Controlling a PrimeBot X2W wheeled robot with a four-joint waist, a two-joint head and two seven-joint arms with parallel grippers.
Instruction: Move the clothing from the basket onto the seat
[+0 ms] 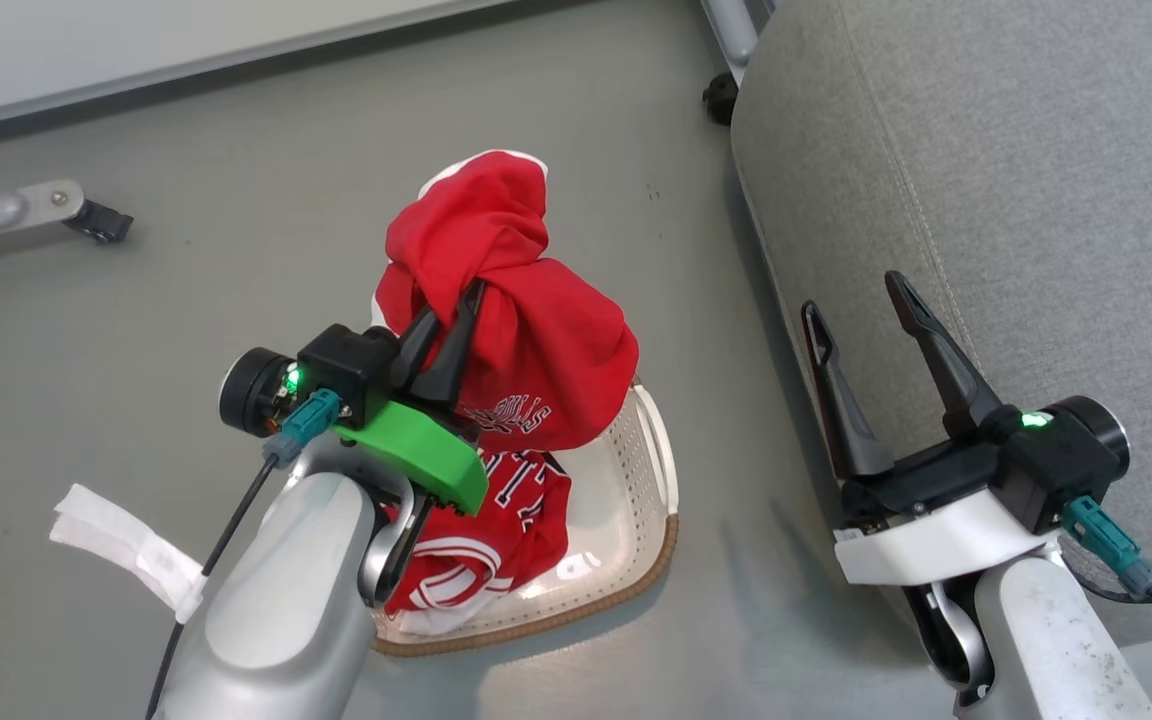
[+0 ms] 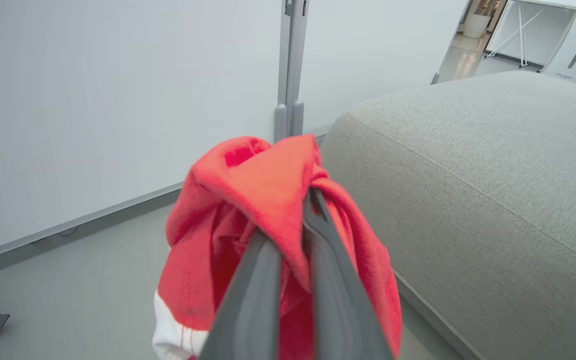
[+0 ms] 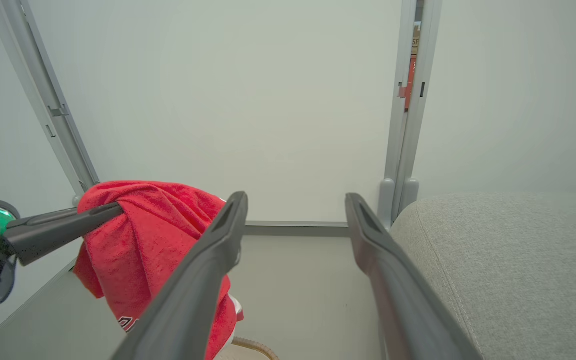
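Head view: your left gripper (image 1: 458,298) has its jaws pressed together on a bunch of the red T-shirt (image 1: 536,340), which hangs from them above the basket (image 1: 636,560). Its lettered end drapes toward the red jersey (image 1: 496,520) lying in the basket. The basket sits on the floor (image 1: 186,300) beside the grey seat (image 1: 986,150). Your right gripper (image 1: 854,292) hovers empty, jaws spread, over the seat's edge.

Left wrist view: the closed fingers pinch the T-shirt's (image 2: 248,185) folds, with the seat (image 2: 468,175) on the right.

Right wrist view: the spread fingers frame the wall (image 3: 293,100). The T-shirt (image 3: 158,235) hangs at left, and the seat (image 3: 508,260) is at right.
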